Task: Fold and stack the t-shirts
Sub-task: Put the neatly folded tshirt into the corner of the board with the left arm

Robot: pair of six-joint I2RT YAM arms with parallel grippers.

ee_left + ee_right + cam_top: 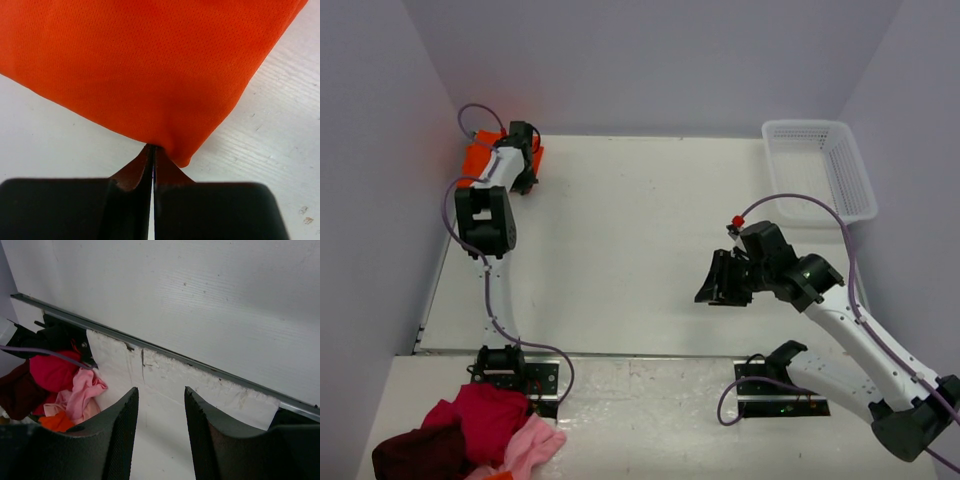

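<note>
two robot arms over a white tabletop (640, 230), the left one pinching an orange t-shirt (150, 65).
the left end effector (152, 152) is closed tight on a corner of the orange t-shirt, and the cloth spreads out on the tabletop just ahead of its fingertips, in the far left corner. the right end effector (161, 400) hangs well apart from the shirt, its jaws parted with nothing between them. a white basket (820, 165) stands beyond it to its right. a heap of red and pink clothes (470, 435) lies below the tabletop's near edge, by the left arm's base.
</note>
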